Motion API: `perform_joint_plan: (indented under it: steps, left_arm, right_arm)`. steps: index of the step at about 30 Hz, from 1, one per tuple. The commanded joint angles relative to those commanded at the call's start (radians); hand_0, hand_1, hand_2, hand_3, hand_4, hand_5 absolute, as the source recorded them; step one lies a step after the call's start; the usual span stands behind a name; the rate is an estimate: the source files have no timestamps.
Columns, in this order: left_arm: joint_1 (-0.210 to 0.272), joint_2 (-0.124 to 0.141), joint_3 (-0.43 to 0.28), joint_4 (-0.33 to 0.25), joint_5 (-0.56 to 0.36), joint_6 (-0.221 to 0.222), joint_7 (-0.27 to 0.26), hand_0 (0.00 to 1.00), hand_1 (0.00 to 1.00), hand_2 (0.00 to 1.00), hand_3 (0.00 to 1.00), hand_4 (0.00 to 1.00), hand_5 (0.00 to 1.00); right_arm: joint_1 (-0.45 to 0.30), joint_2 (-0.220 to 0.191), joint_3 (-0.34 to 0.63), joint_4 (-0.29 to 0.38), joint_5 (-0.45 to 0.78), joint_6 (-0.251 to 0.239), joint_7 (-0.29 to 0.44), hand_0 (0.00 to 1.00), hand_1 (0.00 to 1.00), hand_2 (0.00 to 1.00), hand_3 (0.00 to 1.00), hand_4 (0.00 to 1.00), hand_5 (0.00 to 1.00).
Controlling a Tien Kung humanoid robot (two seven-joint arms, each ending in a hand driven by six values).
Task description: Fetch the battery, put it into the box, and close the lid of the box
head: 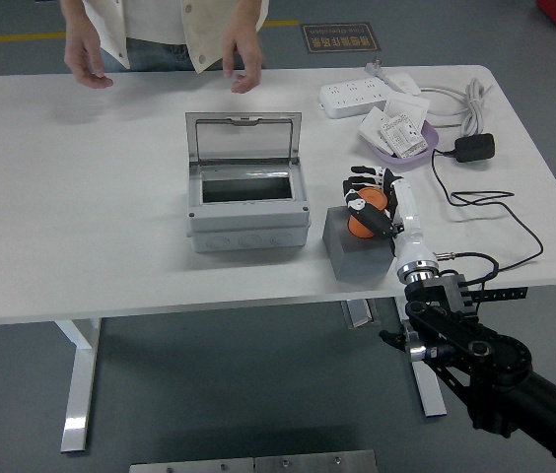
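An orange battery is held in my right hand, whose black fingers are curled around it on top of a grey block. The grey box stands left of the block with its clear lid swung up and back, its inside empty. My hand is to the right of the box, roughly level with its front rim. The white forearm runs down to the black arm at the lower right. My left arm is not in the picture.
A person stands at the far edge, both hands hovering over the table. A white power strip, a purple tray with packets, a black adapter and cables lie at the back right.
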Motion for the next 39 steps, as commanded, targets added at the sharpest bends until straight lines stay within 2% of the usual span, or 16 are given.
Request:
perform_joint_plan:
  steps: [4, 5, 34, 35, 39]
  left_arm:
    - [0.0, 0.0, 0.003, 0.0, -0.002, 0.0, 0.0, 0.573, 0.577, 0.607, 0.625, 0.652, 0.002]
    - [0.0, 0.0, 0.004, 0.0, -0.002, 0.0, 0.0, 0.573, 0.577, 0.607, 0.625, 0.652, 0.002]
    - [-0.003, 0.001, -0.024, 0.0, 0.029, 0.001, 0.01, 0.574, 0.577, 0.608, 0.625, 0.658, 0.002]
    - [-0.003, 0.001, -0.027, 0.0, 0.032, 0.001, 0.01, 0.574, 0.578, 0.608, 0.625, 0.658, 0.002]
    - [-0.004, 0.001, -0.033, 0.0, 0.04, 0.002, 0.011, 0.574, 0.578, 0.608, 0.625, 0.658, 0.002]
  right_arm:
    - [-0.001, -0.001, -0.002, -0.003, -0.001, 0.002, -0.002, 0.624, 0.618, 0.579, 0.609, 0.453, 0.115]
    - [-0.002, -0.001, -0.002, -0.003, -0.002, 0.003, -0.003, 0.633, 0.618, 0.582, 0.615, 0.444, 0.079]
    - [-0.002, -0.001, 0.004, -0.009, -0.026, 0.021, -0.017, 0.627, 0.613, 0.581, 0.613, 0.483, 0.086]
    - [-0.002, -0.001, 0.005, -0.008, -0.027, 0.023, -0.016, 0.584, 0.575, 0.56, 0.599, 0.487, 0.096]
    - [-0.002, -0.001, 0.013, -0.008, -0.023, 0.031, -0.012, 0.584, 0.575, 0.56, 0.599, 0.487, 0.096]
